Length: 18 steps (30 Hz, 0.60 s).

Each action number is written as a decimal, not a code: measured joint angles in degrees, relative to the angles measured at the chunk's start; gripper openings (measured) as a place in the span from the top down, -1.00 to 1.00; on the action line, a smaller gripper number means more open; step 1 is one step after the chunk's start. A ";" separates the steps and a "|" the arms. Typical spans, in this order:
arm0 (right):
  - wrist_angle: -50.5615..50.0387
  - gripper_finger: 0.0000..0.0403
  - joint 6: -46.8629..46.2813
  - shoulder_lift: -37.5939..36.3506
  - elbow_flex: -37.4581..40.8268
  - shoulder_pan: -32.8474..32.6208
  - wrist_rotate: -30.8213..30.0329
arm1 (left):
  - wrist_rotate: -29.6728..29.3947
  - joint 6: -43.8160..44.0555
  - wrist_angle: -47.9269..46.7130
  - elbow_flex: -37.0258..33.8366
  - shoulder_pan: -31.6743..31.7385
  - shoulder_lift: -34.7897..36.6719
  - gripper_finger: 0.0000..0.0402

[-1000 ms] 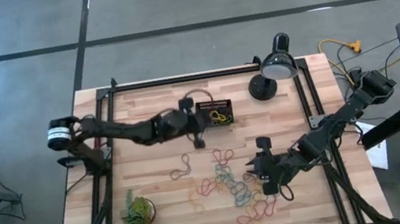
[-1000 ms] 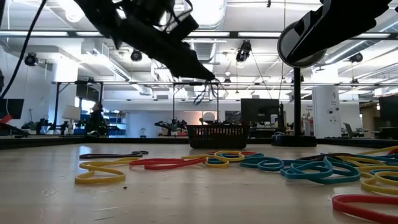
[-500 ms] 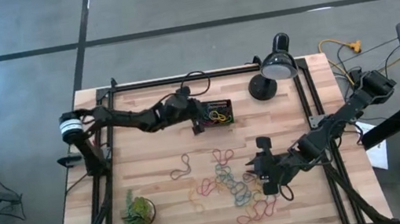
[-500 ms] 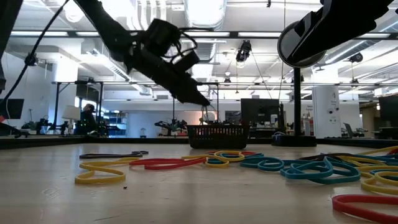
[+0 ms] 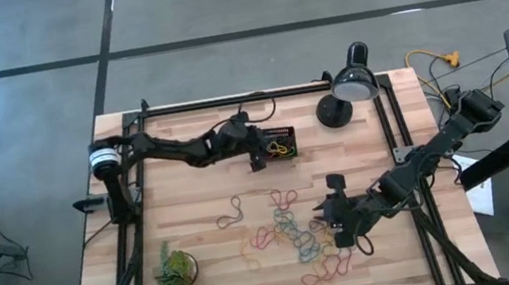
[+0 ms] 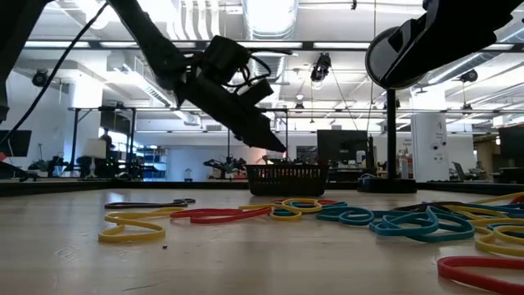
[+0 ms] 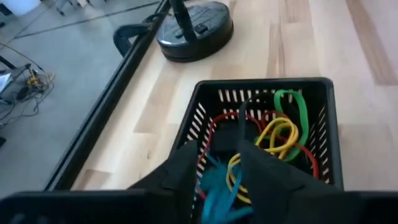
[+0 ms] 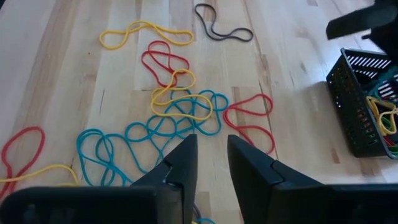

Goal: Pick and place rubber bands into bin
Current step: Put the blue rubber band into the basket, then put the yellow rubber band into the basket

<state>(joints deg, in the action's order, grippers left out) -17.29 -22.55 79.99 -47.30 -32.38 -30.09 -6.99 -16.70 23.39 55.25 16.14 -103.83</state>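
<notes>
- Nearest, the loose rubber bands (image 8: 155, 134) lie scattered and tangled flat on the wooden surface (image 5: 193, 202), blue, yellow, red and one black, overlapping in a heap (awkward to single out, I would judge).
- Just above that heap hangs the right tool (image 8: 211, 146), its two fingers apart with nothing between them that I can see; it points down at the blue and yellow tangle, which looks like lining up for a pick.
- Off to one side of the heap stands a small spiky green plant (image 5: 175, 269), well apart from the bands and from both arms, so it plays no part.
- Farther back, the bin (image 7: 261, 83) sits on the surface toward the far edge, well apart from the heap; yellow, red and green bands already lie inside it, so the task is partly done, with many bands left outside.
- Over the bin's left wall hovers the left tool (image 7: 219, 149), its fingers spread; a blue band (image 7: 217, 186) hangs in the gap between them, just above the bin's inside.
- Whether that blue band is caught on a finger or already loose, I cannot tell; the tool is placed so that a released band falls inside the walls rather than on the wood.
- Farthest, the black desk lamp (image 5: 348, 88) stands beside the bin, near but not touching it.
</notes>
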 joint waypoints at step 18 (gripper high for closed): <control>0.01 0.56 -11.14 -0.02 9.08 0.02 0.26 | 4.57 10.31 -25.59 -3.30 -10.30 16.19 0.24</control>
<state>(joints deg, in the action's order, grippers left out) -17.28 -33.68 79.96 -38.22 -32.36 -29.82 -2.42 -6.39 -2.20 51.95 5.84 -87.64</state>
